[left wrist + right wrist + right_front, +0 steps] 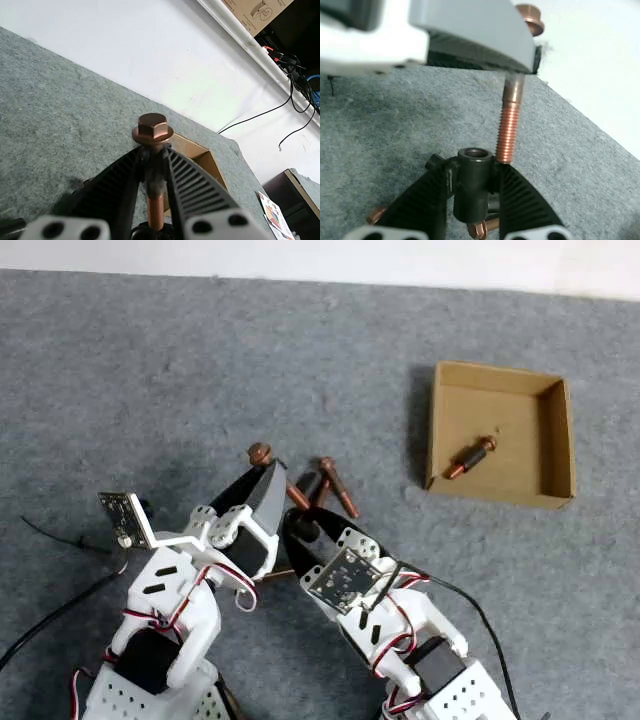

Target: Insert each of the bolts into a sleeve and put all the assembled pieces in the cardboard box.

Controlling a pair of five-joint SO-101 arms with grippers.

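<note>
Copper bolt (509, 127), clamped head-up in the left gripper (155, 152), hangs vertical with its threaded tip just beside the black sleeve (472, 190), clenched upright in the right gripper (472, 172); seemingly off the bore.

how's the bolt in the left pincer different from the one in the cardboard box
The bolt in the left pincer is bare and held aloft; the boxed bolt wears a black sleeve and lies flat in the cardboard box. Both are copper-coloured.
</note>
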